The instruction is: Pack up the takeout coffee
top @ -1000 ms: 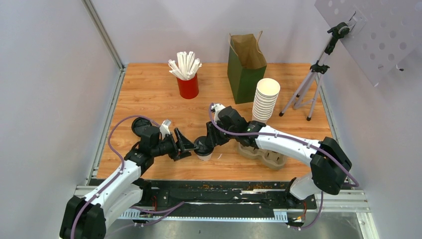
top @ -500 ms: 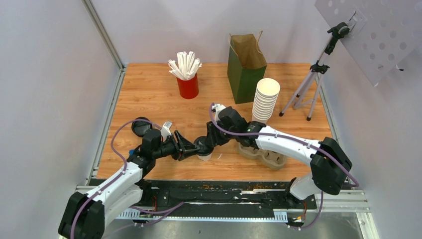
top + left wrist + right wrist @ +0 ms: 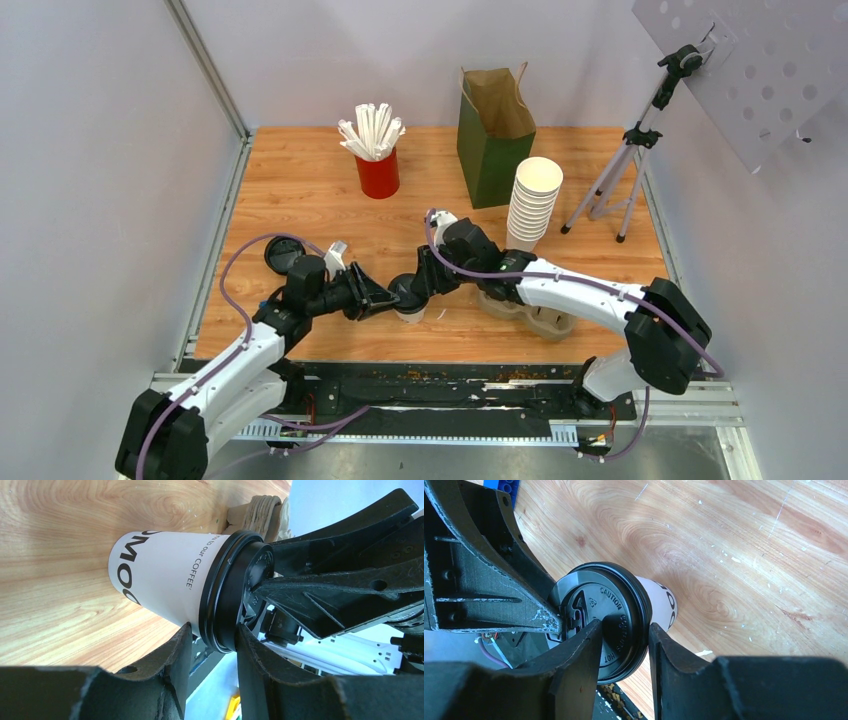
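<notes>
Brought in and pinched onto the takeout coffee [image 3: 165, 580] at its lid with the left gripper [image 3: 214, 630], opposite the likewise clamped right gripper [image 3: 625, 626], with packing into the green bag [image 3: 490, 150] yet to start.

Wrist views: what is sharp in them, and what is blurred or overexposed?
Left wrist: print on the takeout coffee is sharp, the background at lower right overexposed. Right wrist: lettering on the lid is sharp, the near fingers dark, slightly soft.
</notes>
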Motion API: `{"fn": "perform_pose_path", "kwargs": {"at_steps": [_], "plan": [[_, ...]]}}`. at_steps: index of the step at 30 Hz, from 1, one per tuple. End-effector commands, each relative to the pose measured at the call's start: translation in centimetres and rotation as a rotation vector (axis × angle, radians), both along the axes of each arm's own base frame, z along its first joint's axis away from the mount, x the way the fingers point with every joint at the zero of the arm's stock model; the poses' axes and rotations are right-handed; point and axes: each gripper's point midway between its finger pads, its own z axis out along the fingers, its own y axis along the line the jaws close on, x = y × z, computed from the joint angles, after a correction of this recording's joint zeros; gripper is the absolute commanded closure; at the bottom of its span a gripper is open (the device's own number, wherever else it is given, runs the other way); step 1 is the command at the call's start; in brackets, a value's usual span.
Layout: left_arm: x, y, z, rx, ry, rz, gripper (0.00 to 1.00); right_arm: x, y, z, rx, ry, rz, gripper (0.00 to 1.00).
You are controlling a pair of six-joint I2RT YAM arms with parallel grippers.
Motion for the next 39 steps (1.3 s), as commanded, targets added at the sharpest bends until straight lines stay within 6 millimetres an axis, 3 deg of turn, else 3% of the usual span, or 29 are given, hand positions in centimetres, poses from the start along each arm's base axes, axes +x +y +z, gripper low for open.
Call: {"fn": "perform_pose_path", "kwargs": {"at_steps": [1,6,8,14,18,28,39], "plan": [[-1.1,3.3,-6.1,0.269,0.098,0.039,0.66,-2.3,-3.2,-5.8,-0.182,0.100,0.001,0.63],[-1.8,3.8,-7.6,0.315,0.124,0.031,0.69,-2.8,-3.0,-6.6,-0.171,0.108,0.034,0.64],[-1.7,3.4,-7.1,0.279,0.115,0.032,0.69,-2.8,-2.6,-6.5,-0.155,0.091,0.076,0.64],[0.6,1.2,0.4,0.111,-0.091,0.016,0.45,-2.1,-1.3,-4.4,-0.107,0.014,0.228,0.65],[1.8,1.6,2.3,0.217,-0.144,-0.025,0.37,-1.9,-0.8,-3.2,-0.081,-0.006,0.322,0.65],[4.3,2.8,2.1,0.383,-0.165,-0.048,0.37,-0.5,-0.1,-2.5,-0.098,-0.033,0.423,0.61],[4.1,2.4,-0.1,0.382,-0.157,-0.102,0.46,1.2,0.9,-1.1,-0.092,-0.039,0.428,0.50]]}}
